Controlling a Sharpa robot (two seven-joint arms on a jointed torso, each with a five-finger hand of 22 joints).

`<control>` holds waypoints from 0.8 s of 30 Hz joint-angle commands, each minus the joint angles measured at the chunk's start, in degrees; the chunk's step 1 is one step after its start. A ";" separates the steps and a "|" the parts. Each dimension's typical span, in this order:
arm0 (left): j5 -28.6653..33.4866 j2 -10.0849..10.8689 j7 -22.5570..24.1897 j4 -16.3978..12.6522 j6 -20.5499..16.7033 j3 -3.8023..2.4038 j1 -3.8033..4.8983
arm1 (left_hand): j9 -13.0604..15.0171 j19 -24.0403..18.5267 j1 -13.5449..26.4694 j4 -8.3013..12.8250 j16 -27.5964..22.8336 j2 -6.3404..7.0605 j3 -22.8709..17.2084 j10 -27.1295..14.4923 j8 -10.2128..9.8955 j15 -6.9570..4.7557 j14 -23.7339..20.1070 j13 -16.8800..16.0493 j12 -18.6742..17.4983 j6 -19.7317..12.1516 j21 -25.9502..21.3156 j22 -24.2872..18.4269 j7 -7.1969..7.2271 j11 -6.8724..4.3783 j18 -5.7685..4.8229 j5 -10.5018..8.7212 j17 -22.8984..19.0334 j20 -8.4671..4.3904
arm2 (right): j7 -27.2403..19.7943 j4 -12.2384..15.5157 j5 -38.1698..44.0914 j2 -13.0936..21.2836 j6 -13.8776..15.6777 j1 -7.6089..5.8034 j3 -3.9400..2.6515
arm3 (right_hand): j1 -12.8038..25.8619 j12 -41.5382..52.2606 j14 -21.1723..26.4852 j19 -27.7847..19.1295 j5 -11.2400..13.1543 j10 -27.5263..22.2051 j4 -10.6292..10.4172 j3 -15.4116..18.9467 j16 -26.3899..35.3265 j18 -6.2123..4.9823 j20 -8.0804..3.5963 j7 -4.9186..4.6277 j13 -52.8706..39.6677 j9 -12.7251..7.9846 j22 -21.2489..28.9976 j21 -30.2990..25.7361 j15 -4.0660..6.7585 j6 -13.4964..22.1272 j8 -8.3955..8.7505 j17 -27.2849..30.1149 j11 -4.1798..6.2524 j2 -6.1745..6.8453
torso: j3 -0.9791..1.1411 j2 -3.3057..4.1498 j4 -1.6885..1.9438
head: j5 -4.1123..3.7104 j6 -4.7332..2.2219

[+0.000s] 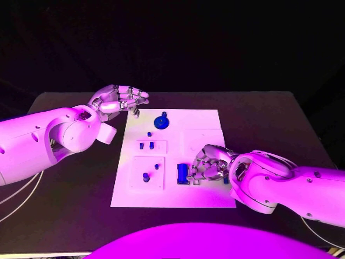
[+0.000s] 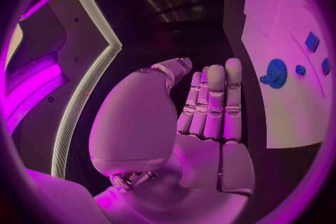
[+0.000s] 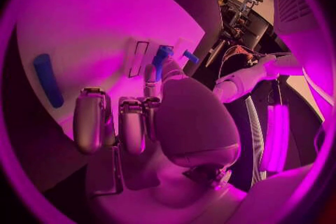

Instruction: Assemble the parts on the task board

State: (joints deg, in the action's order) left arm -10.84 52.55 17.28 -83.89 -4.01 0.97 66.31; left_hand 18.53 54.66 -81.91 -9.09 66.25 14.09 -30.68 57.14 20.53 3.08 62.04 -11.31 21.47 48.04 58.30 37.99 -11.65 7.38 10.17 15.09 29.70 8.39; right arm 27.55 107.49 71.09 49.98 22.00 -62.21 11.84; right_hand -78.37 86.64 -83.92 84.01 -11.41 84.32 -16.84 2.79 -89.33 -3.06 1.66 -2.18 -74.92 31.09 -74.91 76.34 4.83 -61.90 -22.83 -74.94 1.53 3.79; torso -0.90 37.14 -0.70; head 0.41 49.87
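Note:
The white task board [image 1: 207, 127] lies in the middle of the black table. A round blue disc [image 1: 162, 122] with a knob stands near its far edge, also the blue disc [image 2: 276, 73]. Two blue pegs [image 1: 146, 145] stand in a small plate, and two more [image 1: 147, 176] in a larger plate. A blue bar [image 1: 183, 173] lies flat beside my right hand [image 1: 209, 164], whose fingers are curled over the board with nothing visible in them. The same bar [image 3: 47, 79] lies apart from those fingers. My left hand [image 1: 119, 100] hovers at the board's far left corner, fingers [image 2: 213, 101] half curled and holding nothing.
A small blue stud [image 1: 149, 134] sits just in front of the disc. Bare black table [image 1: 289, 124] stretches to the right of the board and along its near edge. My left forearm [image 1: 33, 145] lies over the table's left side.

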 commanded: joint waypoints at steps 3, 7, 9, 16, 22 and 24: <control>-0.10 0.08 0.25 -0.12 0.77 -0.01 0.03 | 0.07 -0.14 -0.25 0.02 -0.08 -0.47 -0.34 0.05 0.29 -0.19 -0.17 -0.08 0.37 -0.29 -0.16 -0.09 0.24 -0.14 0.46 0.32 -0.05 0.05 | -4.86 1.17 -1.44 1.77 0.77 -0.24 -0.03 | 1.51 -0.16 -5.59 1.53 -0.08 4.07 0.10 -0.37 0.05 0.37 -0.24 -0.50 -12.38 -0.22 -10.67 -0.24 0.06 0.47 0.54 -12.62 -0.04 1.32 | -0.07 -0.07 -0.07 | -0.07 -0.32; -0.10 0.13 0.23 -0.11 0.74 0.01 0.03 | 0.07 -0.14 -0.25 0.02 -0.08 -0.47 -0.34 0.05 0.29 -0.19 -0.17 -0.08 0.37 -0.29 -0.16 -0.09 0.24 -0.14 0.46 0.32 -0.05 0.05 | -7.71 2.13 -3.20 3.37 -1.30 -0.57 -0.03 | 1.70 -0.58 -5.47 1.12 -0.15 3.83 0.18 -1.41 0.24 0.17 0.08 -1.18 -12.10 -0.60 -10.36 -1.46 -0.39 1.78 1.44 -12.03 -0.61 2.49 | -0.08 -0.03 -0.06 | -0.31 -0.45; -0.10 0.15 0.23 -0.11 0.72 0.01 0.03 | 0.07 -0.14 -0.25 0.02 -0.08 -0.47 -0.34 0.05 0.29 -0.19 -0.17 -0.08 0.37 -0.29 -0.16 -0.09 0.24 -0.14 0.46 0.32 -0.05 0.05 | -8.43 2.63 -3.61 4.45 -1.17 -0.68 -0.03 | 1.58 -0.70 -5.43 1.00 -0.15 3.75 0.19 -1.94 0.30 0.11 0.29 -1.52 -12.04 -0.83 -10.28 -1.81 -0.64 2.38 1.95 -11.84 -0.92 3.05 | -0.09 -0.02 -0.10 | -0.36 -0.44; -0.13 0.21 0.21 -0.17 0.70 0.02 0.03 | 0.07 -0.13 -0.25 0.01 -0.09 -0.47 -0.36 0.02 0.32 -0.18 -0.17 -0.08 0.39 -0.31 -0.15 -0.09 0.23 -0.13 0.45 0.32 -0.06 0.05 | -6.54 3.39 -0.35 8.76 2.05 -1.56 -0.03 | 1.04 -0.77 -5.43 1.06 -0.13 3.69 0.24 -3.44 0.32 0.15 0.77 -2.34 -12.02 -1.53 -10.37 -1.75 -1.21 3.80 3.52 -11.82 -1.60 3.27 | -0.11 -0.03 -0.06 | -0.70 -0.38; -0.21 0.03 0.42 -0.49 0.71 0.02 0.03 | 0.07 -0.12 -0.29 0.06 -0.09 -0.43 -0.37 0.01 0.33 -0.19 -0.17 -0.08 0.41 -0.33 -0.15 -0.09 0.23 -0.14 0.45 0.31 -0.06 0.04 | -2.46 3.75 4.11 12.50 2.51 -2.72 0.00 | 1.08 -1.42 -5.27 0.80 -0.07 3.30 0.17 -4.39 0.55 0.01 1.52 -3.43 -11.57 -2.29 -10.18 -2.65 -2.11 5.29 5.49 -11.12 -2.61 3.90 | -0.17 0.00 -0.10 | -1.76 -0.46; -0.22 -0.06 0.44 -0.54 0.73 0.02 0.03 | 0.07 -0.12 -0.29 0.06 -0.09 -0.43 -0.37 0.01 0.33 -0.19 -0.17 -0.08 0.41 -0.33 -0.15 -0.09 0.23 -0.14 0.45 0.31 -0.06 0.04 | -1.34 3.69 5.16 13.49 2.22 -2.82 0.03 | 1.34 -1.57 -5.24 0.77 -0.07 3.22 0.13 -4.52 0.60 -0.03 1.61 -3.28 -11.47 -2.22 -10.16 -2.78 -2.09 4.57 5.34 -10.97 -2.55 4.13 | -0.14 -0.03 -0.02 | -2.17 -0.35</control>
State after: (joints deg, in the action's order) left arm -10.87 52.64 17.22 -84.20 -4.01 1.02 66.30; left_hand 18.53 54.66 -81.91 -9.09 66.25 14.09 -30.68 57.14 20.52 3.08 62.04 -11.30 21.68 48.04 58.29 37.99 -11.65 7.38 10.17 15.09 29.71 8.39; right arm 23.36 111.10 72.09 63.24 23.89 -65.05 11.81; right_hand -77.13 85.35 -84.02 84.00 -11.41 84.03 -16.76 -1.39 -88.98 -3.05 2.70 -5.45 -74.94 28.80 -74.94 73.76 3.06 -57.02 -17.39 -74.93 -0.83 7.35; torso -1.06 37.14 -0.80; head -1.32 49.52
